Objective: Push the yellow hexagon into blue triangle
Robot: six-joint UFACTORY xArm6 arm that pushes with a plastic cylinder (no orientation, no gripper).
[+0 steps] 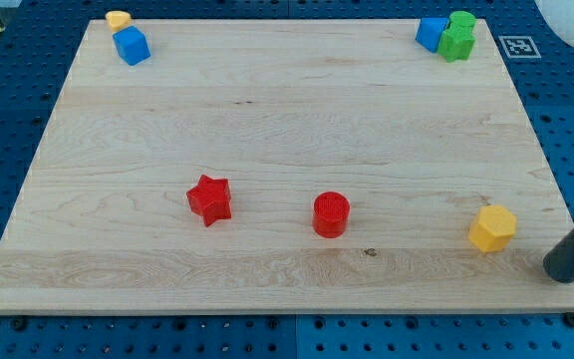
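The yellow hexagon sits near the board's bottom right corner. The blue triangle sits at the top right corner, touching green blocks on its right side. My tip is the dark rod's end at the right edge, just right of and slightly below the yellow hexagon, a small gap apart from it.
Two green blocks stand stacked close at the top right beside the blue triangle. A blue cube and a small yellow block sit at the top left. A red star and a red cylinder lie at lower middle.
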